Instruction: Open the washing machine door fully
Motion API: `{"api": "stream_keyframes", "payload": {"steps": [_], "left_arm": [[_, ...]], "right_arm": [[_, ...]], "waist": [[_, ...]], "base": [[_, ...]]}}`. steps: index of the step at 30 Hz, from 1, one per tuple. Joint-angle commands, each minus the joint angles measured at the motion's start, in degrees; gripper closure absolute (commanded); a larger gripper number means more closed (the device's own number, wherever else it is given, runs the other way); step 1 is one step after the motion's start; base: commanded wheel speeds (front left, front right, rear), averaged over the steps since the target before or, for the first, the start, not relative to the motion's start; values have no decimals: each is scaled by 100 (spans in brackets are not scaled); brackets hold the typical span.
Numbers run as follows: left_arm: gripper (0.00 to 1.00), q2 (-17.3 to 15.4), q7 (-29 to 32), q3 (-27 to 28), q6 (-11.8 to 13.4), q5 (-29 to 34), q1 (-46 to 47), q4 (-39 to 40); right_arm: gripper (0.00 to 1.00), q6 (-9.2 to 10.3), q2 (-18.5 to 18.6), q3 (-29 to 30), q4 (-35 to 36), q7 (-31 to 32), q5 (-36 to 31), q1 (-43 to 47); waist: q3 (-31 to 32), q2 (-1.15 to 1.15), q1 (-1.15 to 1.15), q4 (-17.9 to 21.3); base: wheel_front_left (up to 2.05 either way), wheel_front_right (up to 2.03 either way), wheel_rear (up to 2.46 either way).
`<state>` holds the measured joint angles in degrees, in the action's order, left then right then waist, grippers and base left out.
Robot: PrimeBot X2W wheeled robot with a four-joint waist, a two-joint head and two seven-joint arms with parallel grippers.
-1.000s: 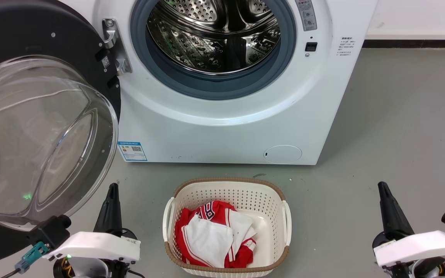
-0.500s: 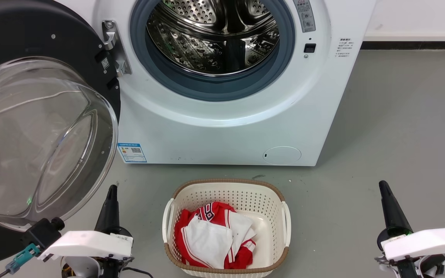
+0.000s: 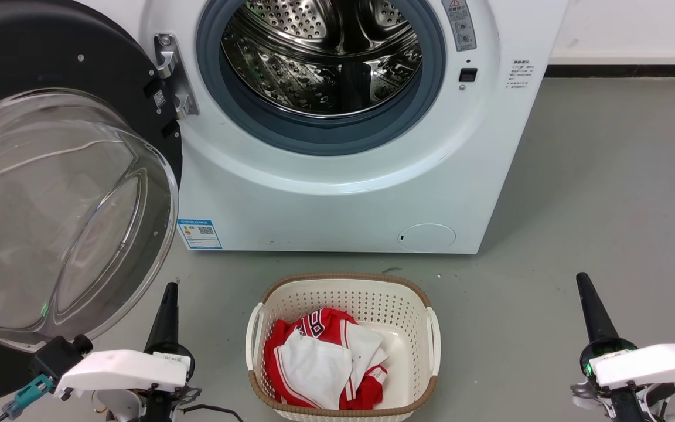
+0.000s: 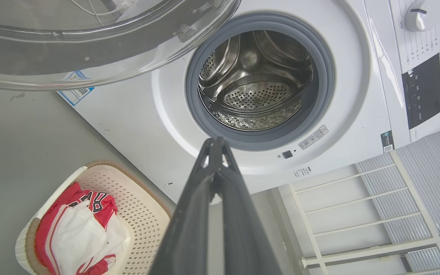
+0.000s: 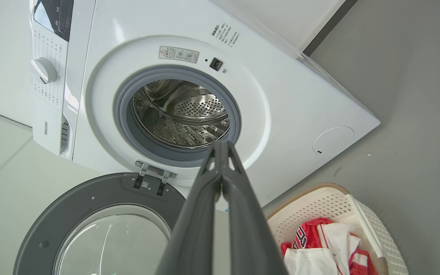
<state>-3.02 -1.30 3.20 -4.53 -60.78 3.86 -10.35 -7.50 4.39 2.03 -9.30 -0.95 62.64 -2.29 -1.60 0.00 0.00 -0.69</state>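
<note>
Already swung wide at frame left, the washing machine door (image 3: 68, 193) risks rebounding if either clenched, empty claw (image 3: 169, 290) knocks it.

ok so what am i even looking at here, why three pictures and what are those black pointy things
It is one moment seen by three cameras on a wheeled robot with two arms. The head camera looks down at a white washing machine whose round black door with its glass bowl is swung wide open on the left, showing the steel drum. On the grey floor stands a cream laundry basket holding red and white clothes.

The black pointy things are the robot's pincers: the left pincer and the right pincer. The other two pictures come from cameras on each wrist, looking along those fingers. Both pincers are shut and hold nothing.
</note>
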Motion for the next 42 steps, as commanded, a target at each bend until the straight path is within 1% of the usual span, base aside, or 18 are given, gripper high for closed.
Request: {"api": "stream_keyframes", "payload": {"steps": [1, 9, 42], "left_arm": [[100, -8, 47, 36, -43, -189, 143, 25], [100, -4, 170, 86, -85, -668, 169, -41], [100, 9, 586, 254, -233, -2304, 236, -264]], "right_arm": [[100, 0, 38, 23, 15, 34, 200, -130], [100, 1, 37, 54, -64, 118, 681, -177], [100, 1, 9, 187, -328, 432, 2297, -327]], "waist": [[4, 0, 0, 2], [22, 0, 0, 11], [93, 0, 0, 46]], "base": [[0, 0, 0], [0, 0, 0], [0, 0, 0]]}}
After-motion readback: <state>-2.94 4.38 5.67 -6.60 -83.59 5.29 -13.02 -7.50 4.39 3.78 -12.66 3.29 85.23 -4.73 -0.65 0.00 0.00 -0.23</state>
